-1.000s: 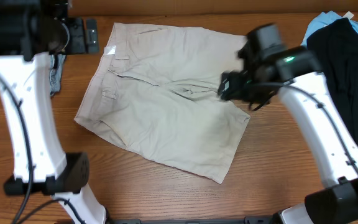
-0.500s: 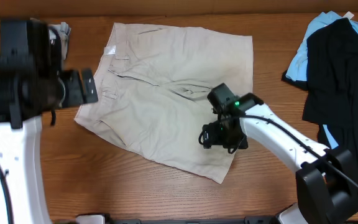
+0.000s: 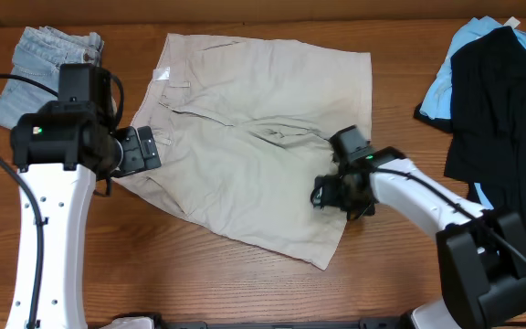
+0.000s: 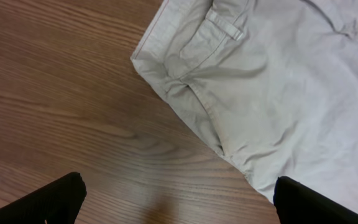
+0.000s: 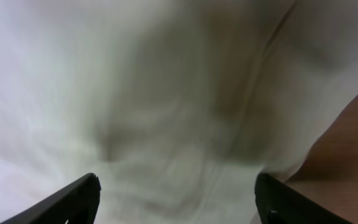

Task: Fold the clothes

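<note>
The pale beige shorts (image 3: 254,137) lie spread flat on the wooden table, waistband to the left and legs to the right. My left gripper (image 3: 144,151) is open and empty, high over bare wood beside the waistband's lower left corner. In the left wrist view the shorts (image 4: 278,81) fill the upper right, and the left gripper (image 4: 179,211) straddles wood with its right fingertip (image 4: 316,202) at the cloth's edge. My right gripper (image 3: 325,194) is open, low over the lower right leg. In the right wrist view, blurred beige cloth (image 5: 166,93) fills the space ahead of the right gripper (image 5: 176,205).
Light-blue denim shorts (image 3: 39,64) lie bunched at the far left back. A black garment (image 3: 505,110) lies over a sky-blue one (image 3: 446,78) at the right edge. Bare wood (image 3: 199,274) runs along the front of the table.
My left arm has swung down and right to the waistband corner, uncovering the denim shorts. My right gripper has dropped from the shorts' upper right to the lower right leg.
</note>
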